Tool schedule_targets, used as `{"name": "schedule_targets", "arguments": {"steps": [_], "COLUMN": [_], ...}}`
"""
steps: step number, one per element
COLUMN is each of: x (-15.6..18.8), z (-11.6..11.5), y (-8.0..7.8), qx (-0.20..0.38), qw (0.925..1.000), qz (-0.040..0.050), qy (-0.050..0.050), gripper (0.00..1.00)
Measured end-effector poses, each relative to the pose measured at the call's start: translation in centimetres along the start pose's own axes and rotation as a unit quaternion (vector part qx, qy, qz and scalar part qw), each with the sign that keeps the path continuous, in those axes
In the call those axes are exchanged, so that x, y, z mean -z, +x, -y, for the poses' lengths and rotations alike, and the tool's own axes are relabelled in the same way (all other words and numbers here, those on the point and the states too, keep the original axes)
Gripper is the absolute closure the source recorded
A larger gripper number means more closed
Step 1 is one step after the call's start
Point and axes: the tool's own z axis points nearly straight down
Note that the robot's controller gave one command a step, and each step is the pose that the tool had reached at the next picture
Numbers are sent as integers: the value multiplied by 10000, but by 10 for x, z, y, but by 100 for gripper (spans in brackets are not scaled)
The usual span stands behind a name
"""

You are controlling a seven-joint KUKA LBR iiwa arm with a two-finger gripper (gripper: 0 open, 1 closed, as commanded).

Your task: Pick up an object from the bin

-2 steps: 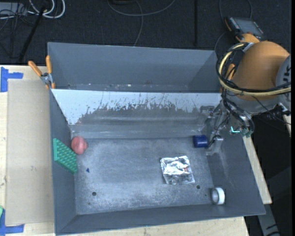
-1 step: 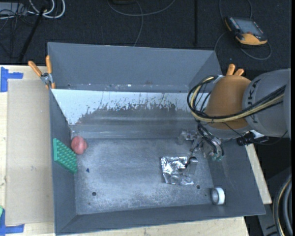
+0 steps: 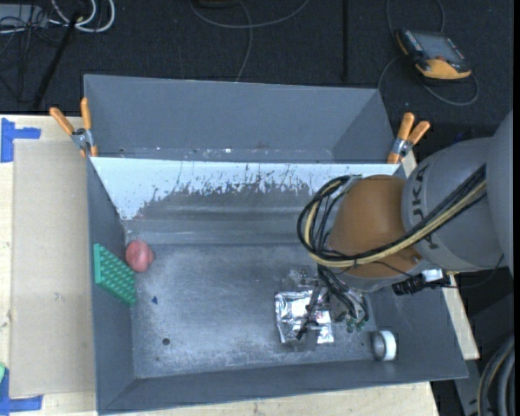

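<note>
the gripper (image 3: pixel 314 317) hangs over a crumpled silver foil packet (image 3: pixel 288 312) on the floor of the grey metal bin (image 3: pixel 234 124), near the front wall and right of centre. the packet is roughly square and wrinkled, so no clear long axis or heading can be read. whether the gripper is apart or together cannot be told; its dark tip overlaps the packet's right half. near it to the right lies a small pale ring (image 3: pixel 382 345). well apart, by the left wall, a matte pink ball (image 3: pixel 139 256) sits just beside a green studded block (image 3: pixel 114 274).
</note>
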Motion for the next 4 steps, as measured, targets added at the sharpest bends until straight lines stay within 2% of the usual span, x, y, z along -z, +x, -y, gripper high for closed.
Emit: {"name": "schedule_targets", "arguments": {"steps": [1,2,3,4], "x": [1,107,103,-7], "z": [4,20,19,-6], "y": [-4,28,28,38], "qx": [-11,-174,-152,81], "qw": [10000,9998,9999,9999], "qz": [37,68,37,114], "qy": [21,23,20,18], "gripper": [100,100,0,0]}}
